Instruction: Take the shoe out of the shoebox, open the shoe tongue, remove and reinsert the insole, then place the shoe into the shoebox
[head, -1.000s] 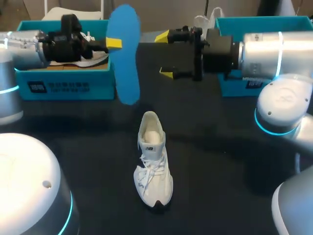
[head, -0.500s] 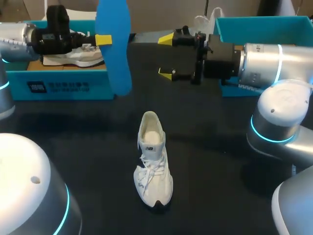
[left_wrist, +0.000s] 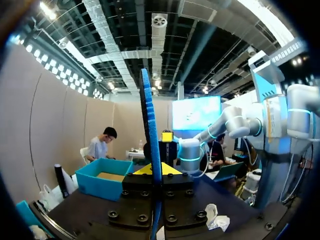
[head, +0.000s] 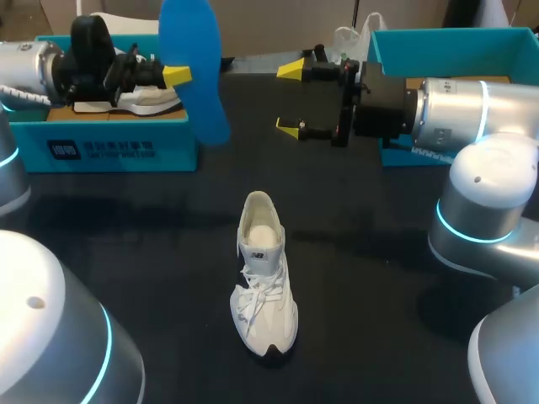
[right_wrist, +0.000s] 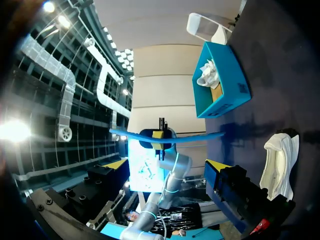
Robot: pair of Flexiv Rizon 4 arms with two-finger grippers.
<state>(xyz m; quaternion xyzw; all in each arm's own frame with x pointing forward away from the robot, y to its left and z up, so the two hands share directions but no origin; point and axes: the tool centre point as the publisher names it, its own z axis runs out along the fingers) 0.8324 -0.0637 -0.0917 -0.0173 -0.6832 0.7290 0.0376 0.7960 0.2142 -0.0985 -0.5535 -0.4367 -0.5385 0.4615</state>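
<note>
A white shoe (head: 263, 282) stands upright on the black table, toe toward the near edge, its opening empty; the right wrist view shows the shoe (right_wrist: 280, 160) beside the fingers. The blue insole (head: 192, 67) hangs on edge above the left box's corner, with my left gripper (head: 175, 76) shut on it. In the left wrist view the insole (left_wrist: 150, 135) rises edge-on from that gripper (left_wrist: 155, 170). My right gripper (head: 290, 99) is held open in the air right of the insole, nothing between its fingers. From its wrist the gripper (right_wrist: 167, 165) faces the insole (right_wrist: 167, 137).
A teal shoebox (head: 109, 150) at the back left holds a second white shoe (head: 143, 101). Another teal box (head: 438, 42) stands at the back right behind my right arm. The table around the shoe is bare black cloth.
My left arm has drawn back to the left and a little up, carrying the insole with it. The right gripper has shifted slightly right. The shoe has not moved.
</note>
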